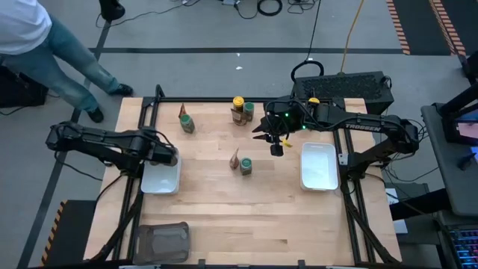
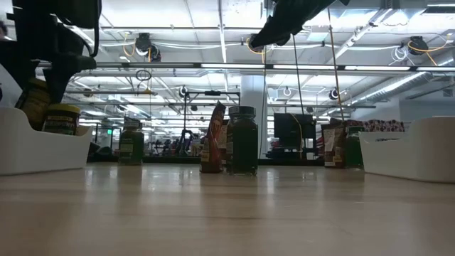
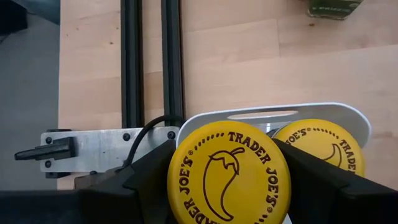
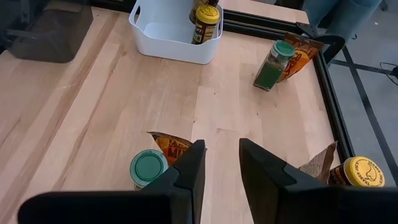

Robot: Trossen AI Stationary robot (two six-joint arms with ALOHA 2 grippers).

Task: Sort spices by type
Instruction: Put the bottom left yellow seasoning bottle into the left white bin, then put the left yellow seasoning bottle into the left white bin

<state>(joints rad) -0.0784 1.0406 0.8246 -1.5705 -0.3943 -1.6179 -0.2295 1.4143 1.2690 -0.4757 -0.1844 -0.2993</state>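
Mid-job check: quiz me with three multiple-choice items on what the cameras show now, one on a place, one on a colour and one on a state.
1. Where is the yellow-lidded jar that the left gripper grips?
A. At the left white tray
B. At the dark grey tray
C. At the right white tray

2. What colour is the lid of the mid-table jar beside a packet?
A. Yellow
B. Red
C. Green

3. What state is the right gripper in?
A. Shut on a packet
B. Empty, fingers apart
C. Shut on a jar

Answers:
1 A: the left wrist view shows the white rim right under the jar.
2 C: the right wrist view looks down on a green lid.
3 B: bare wood shows between its fingers.
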